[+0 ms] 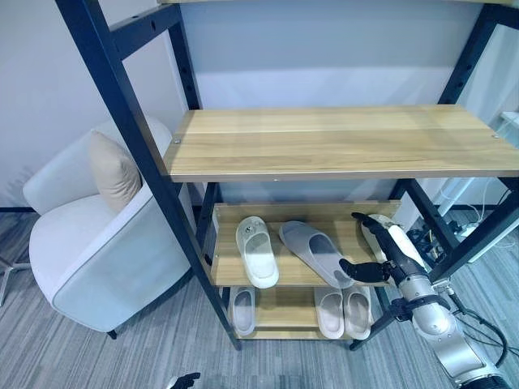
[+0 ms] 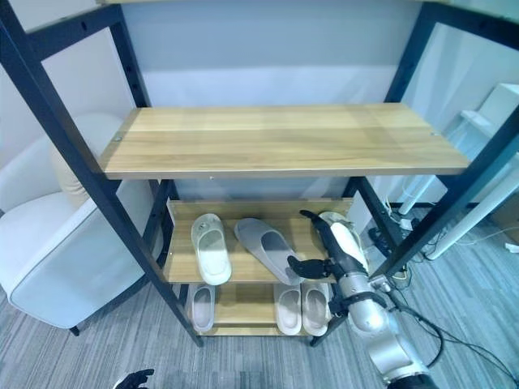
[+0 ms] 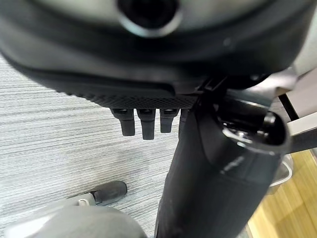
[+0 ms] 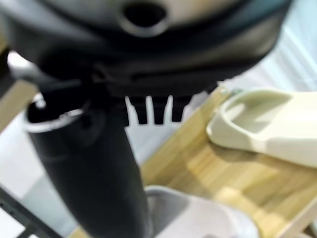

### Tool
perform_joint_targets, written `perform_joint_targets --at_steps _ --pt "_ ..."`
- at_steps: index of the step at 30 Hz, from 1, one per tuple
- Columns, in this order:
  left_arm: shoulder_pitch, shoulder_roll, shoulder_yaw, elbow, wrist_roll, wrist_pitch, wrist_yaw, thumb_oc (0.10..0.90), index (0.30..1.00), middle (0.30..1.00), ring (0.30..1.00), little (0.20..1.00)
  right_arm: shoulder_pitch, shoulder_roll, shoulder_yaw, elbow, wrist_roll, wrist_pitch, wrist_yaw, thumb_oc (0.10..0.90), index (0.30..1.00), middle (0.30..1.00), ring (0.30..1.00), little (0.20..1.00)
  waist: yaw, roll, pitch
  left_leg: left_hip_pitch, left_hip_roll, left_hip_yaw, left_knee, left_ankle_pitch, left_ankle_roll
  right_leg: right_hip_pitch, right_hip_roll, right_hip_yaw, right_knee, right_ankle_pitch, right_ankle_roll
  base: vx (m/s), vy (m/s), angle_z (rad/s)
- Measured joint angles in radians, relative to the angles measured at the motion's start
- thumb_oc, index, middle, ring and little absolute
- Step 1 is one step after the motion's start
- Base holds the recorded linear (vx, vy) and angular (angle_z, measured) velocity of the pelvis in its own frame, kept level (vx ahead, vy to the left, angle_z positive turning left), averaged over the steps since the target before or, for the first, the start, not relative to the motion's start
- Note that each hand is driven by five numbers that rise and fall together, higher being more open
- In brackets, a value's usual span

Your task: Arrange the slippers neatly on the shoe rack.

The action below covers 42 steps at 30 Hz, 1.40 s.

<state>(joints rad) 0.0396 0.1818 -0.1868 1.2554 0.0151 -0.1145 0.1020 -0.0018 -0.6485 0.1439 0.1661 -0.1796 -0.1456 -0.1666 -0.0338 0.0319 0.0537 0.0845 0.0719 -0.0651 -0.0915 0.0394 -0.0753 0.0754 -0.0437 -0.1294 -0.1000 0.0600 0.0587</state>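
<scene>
Your right hand [image 1: 381,263] is at the right end of the shoe rack's [image 1: 340,142] middle shelf [image 2: 182,267], fingers straight and spread, thumb sticking out toward the grey slipper [image 1: 315,251]. It's clamped on nothing. The right wrist view shows the fingers extended over the shelf boards, with the grey slipper under the hand and a cream slipper [image 4: 262,126] beyond.

Slippers on the middle shelf: a white one [image 1: 257,251] near the left end, toe pointing to the back; the grey one next to it, lying skewed, heel at the front edge by your thumb; the cream one [image 2: 340,235] at the right end, mostly hidden behind your hand. Can't tell whether the hand touches it.

Bottom shelf [image 1: 284,312]: a single grey slipper [image 1: 243,310] on the left, a white pair [image 1: 343,312] side by side on the right.

Top shelf carries nothing.

Your left hand [image 1: 185,380] is low, over the floor in front of the rack; its wrist view shows fingers straight, holding nothing.

An armchair [image 1: 97,243] with a cushion [image 1: 113,172] stands left of the rack.
</scene>
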Motion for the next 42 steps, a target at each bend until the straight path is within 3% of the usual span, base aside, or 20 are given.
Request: perform_joint_targets --at_steps 15,22,27,28,29,30,38,42 --pt "-0.023 -0.003 -0.01 -0.022 0.005 -0.04 0.002 0.8 0.9 0.9 0.9 0.9 -0.226 0.003 0.032 0.26 0.014 0.013 -0.069 0.8 0.9 0.9 0.9 0.9 0.045 0.017 0.053 -0.051 -0.001 -0.02 0.002 0.014 -0.007 -0.046 0.0 -0.017 0.0 0.008 -0.009 -0.01 0.006 0.04" --pt "-0.051 -0.002 -0.031 -0.023 -0.014 -0.055 0.006 0.8 0.9 0.9 0.9 0.9 -0.35 -0.003 0.142 0.36 0.042 0.013 -0.067 0.8 0.9 0.9 0.9 0.9 0.069 0.021 0.077 -0.088 0.0 -0.041 0.002 0.022 -0.009 -0.071 0.001 -0.041 0.0 0.011 -0.012 -0.02 0.019 0.09" --pt "-0.057 0.001 -0.038 -0.033 -0.015 -0.059 0.022 0.8 0.9 0.9 0.9 0.9 -0.365 -0.001 0.154 0.371 0.041 0.013 -0.067 0.8 0.9 0.9 0.9 0.9 0.087 0.016 0.096 -0.095 -0.002 -0.056 0.002 0.022 -0.01 -0.07 -0.001 -0.057 0.007 0.009 -0.009 0.0 0.004 0.09" --pt "-0.059 0.002 -0.038 -0.038 -0.015 -0.059 0.023 0.8 0.9 0.9 0.9 0.9 -0.368 -0.001 0.154 0.372 0.041 0.013 -0.067 0.591 0.587 0.587 0.587 0.587 0.091 0.012 0.102 -0.094 -0.002 -0.056 0.002 0.022 -0.01 -0.07 -0.001 -0.057 0.007 0.009 -0.01 0.0 0.0 0.0" --pt "-0.06 0.003 -0.037 -0.038 -0.015 -0.059 0.025 0.8 0.9 0.9 0.9 0.9 -0.368 0.0 0.154 0.372 0.041 0.013 -0.067 0.511 0.467 0.467 0.467 0.467 0.095 0.01 0.103 -0.094 -0.002 -0.056 0.002 0.022 -0.01 -0.069 -0.001 -0.057 0.007 0.009 -0.009 0.0 0.0 0.0" --pt "-0.061 0.005 -0.037 -0.038 -0.015 -0.059 0.026 0.8 0.9 0.9 0.9 0.9 -0.368 0.0 0.154 0.372 0.041 0.013 -0.067 0.4 0.3 0.3 0.3 0.3 0.096 0.006 0.106 -0.093 -0.002 -0.056 0.002 0.022 -0.01 -0.068 -0.001 -0.057 0.007 0.009 -0.01 0.0 0.0 0.0" --pt "-0.061 0.013 -0.03 -0.039 -0.014 -0.058 0.038 0.8 0.9 0.9 0.9 0.9 -0.33 0.013 0.117 0.376 0.038 0.014 -0.068 0.4 0.3 0.3 0.3 0.3 0.098 -0.013 0.118 -0.076 -0.003 -0.062 0.002 0.023 -0.011 -0.049 -0.001 -0.061 0.007 0.007 -0.007 0.0 0.0 0.01" --pt "-0.06 0.011 -0.004 -0.037 -0.014 -0.054 0.039 0.8 0.9 0.9 0.9 0.9 -0.247 0.045 0.019 0.314 0.044 0.015 -0.082 0.4 0.3 0.3 0.3 0.3 0.096 -0.019 0.121 -0.065 -0.003 -0.063 0.002 0.024 -0.011 -0.037 -0.002 -0.061 0.007 0.006 -0.006 0.0 0.0 0.0"
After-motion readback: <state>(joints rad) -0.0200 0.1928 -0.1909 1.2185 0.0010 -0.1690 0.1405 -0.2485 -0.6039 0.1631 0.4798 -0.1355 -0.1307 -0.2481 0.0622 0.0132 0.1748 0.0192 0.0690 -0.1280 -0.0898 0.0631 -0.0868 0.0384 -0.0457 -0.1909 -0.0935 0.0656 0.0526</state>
